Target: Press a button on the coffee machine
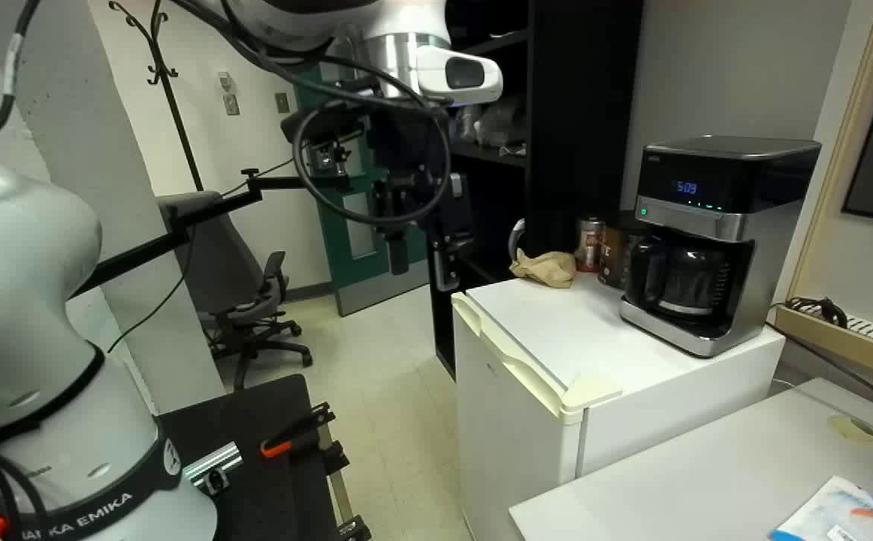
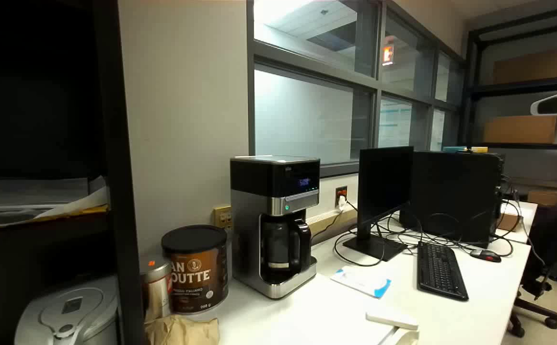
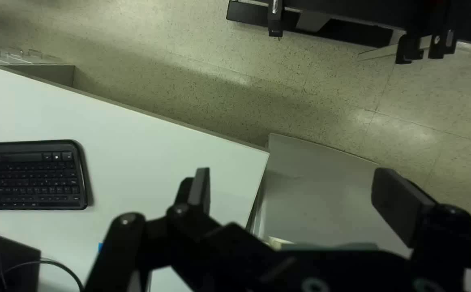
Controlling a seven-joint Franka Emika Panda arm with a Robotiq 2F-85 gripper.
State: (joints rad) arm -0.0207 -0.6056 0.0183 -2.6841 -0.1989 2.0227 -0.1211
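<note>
In an exterior view, white light shows strongly in the window point(image 2: 312, 110) at twelve o'clock, while the shelf point(image 2: 43, 124) at nine o'clock is almost black. In the dimmer wrist view, glare lies on the floor point(image 3: 320, 91) near twelve o'clock, and the gripper point(image 3: 294, 194), toward five o'clock, looks blurred.

Black-silver coffee machine point(image 1: 737, 225) (blue digits point(image 1: 686, 188)), white fridge point(image 1: 587, 346)
</note>
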